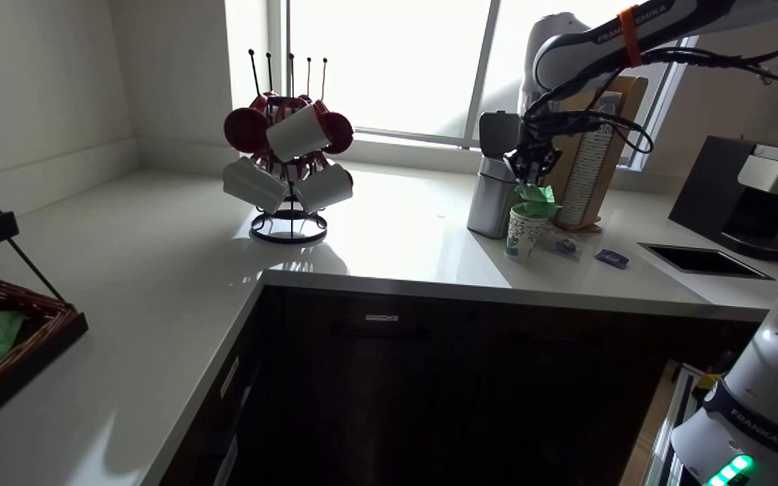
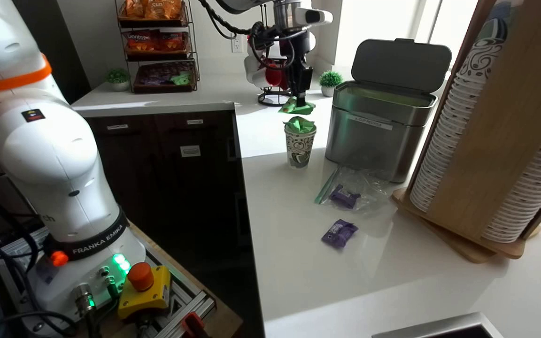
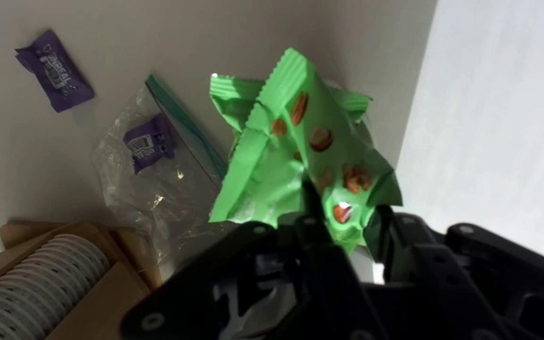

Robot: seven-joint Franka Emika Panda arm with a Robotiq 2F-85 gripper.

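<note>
Wrist view: fingers (image 3: 312, 212) of the gripper (image 3: 345, 203) pinch a green snack packet (image 3: 335, 146) printed with nuts; fingers block part of it. It sits above a paper cup (image 2: 298, 148), which stands upright on the counter (image 2: 294, 225) with a second green packet (image 2: 299, 124) poking from its mouth. Narrow gap between the two packets shows in an exterior view; from the wrist they overlap and the cup is nearly all covered. Cup's inside hidden, so can't tell how deep that packet goes.

Containers: clear zip bag (image 2: 369, 190), one purple candy (image 2: 344, 196) inside; loose purple candy (image 2: 339, 233) just beside it. Metal bin (image 2: 374, 136), lid raised, contents not visible, label too small to read fully. Wooden dispenser (image 2: 510, 126) full of stacked paper cups, top cut off by the frame. Snack rack (image 2: 158, 57): chip bags on upper tiers, small purple and green packets in the bottom one, too blurred to count. Mug tree (image 1: 291, 214) hung with white and red mugs, partly behind the arm (image 2: 45, 141) in an exterior view. Coffee machine (image 1: 706, 182) cut off at the right edge.
</note>
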